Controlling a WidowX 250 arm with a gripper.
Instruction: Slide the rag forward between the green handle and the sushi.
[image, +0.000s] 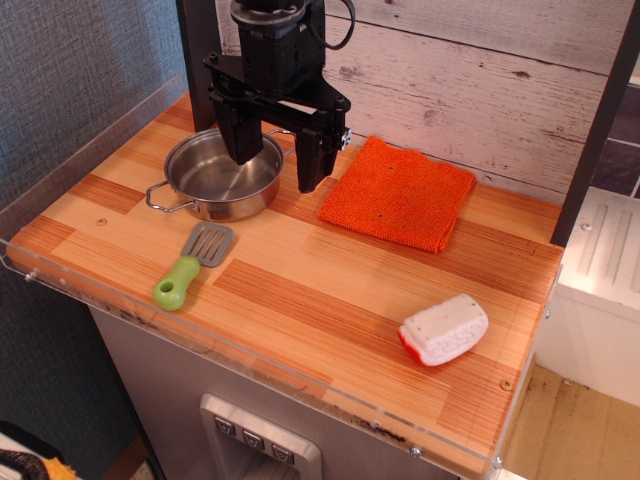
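The orange knitted rag (399, 192) lies flat at the back of the wooden table, near the wall. The toy spatula's lime-green handle (176, 283) rests at the front left, its grey slotted head (208, 243) pointing toward the pot. The white speckled sushi (444, 329) with a red-orange underside sits at the front right. My black gripper (277, 170) hangs open above the table between the pot and the rag's left corner, with nothing between its fingers. Its right finger (313, 160) is just left of the rag's edge.
A steel pot (222, 175) with wire loop handles stands at the back left, partly under my left finger. A clear acrylic rim (250, 365) runs along the table's front and left edges. A whitewashed plank wall (480, 80) closes the back.
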